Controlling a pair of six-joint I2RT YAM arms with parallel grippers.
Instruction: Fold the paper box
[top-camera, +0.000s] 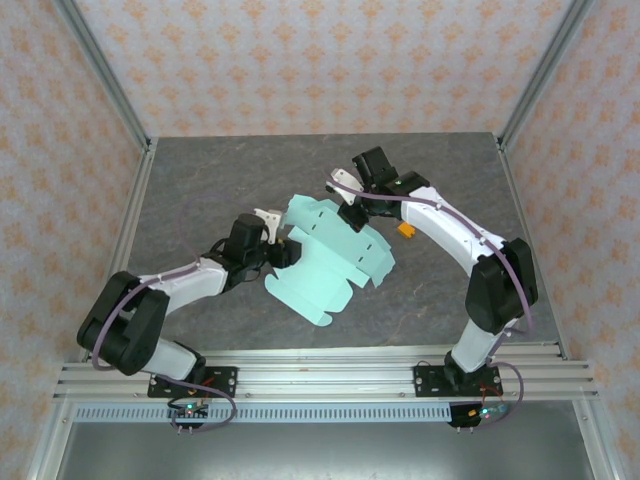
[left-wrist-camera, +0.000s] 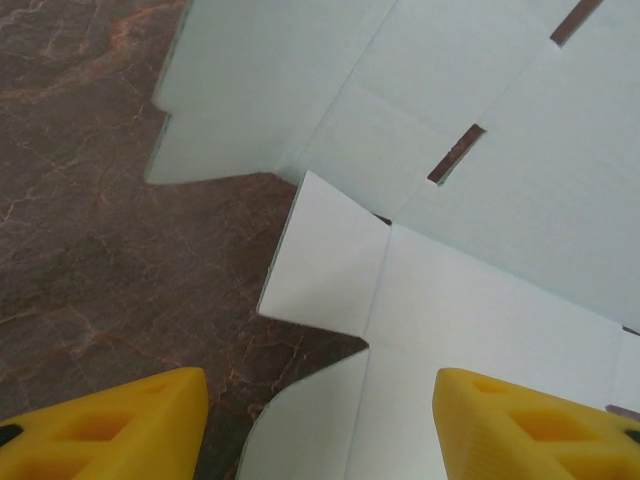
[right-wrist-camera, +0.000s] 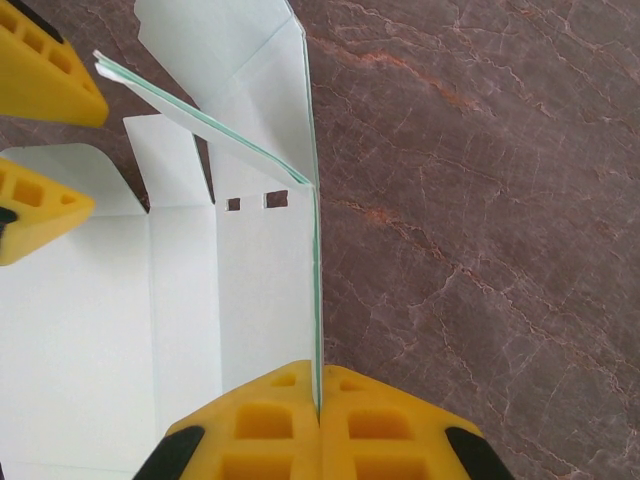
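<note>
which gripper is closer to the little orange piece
Right. The right gripper pinches the paper box beside the orange piece; the left gripper is on the box's far side.

We see even, diffuse light from above in the top view, bright without harsh glare; the arms throw only soft, faint shadows on the grey table. In both wrist views the paper box reads almost white, near washed out, yet its creases stay sharp; the nearest yellow fingers look slightly soft at the frame's lower edge.
</note>
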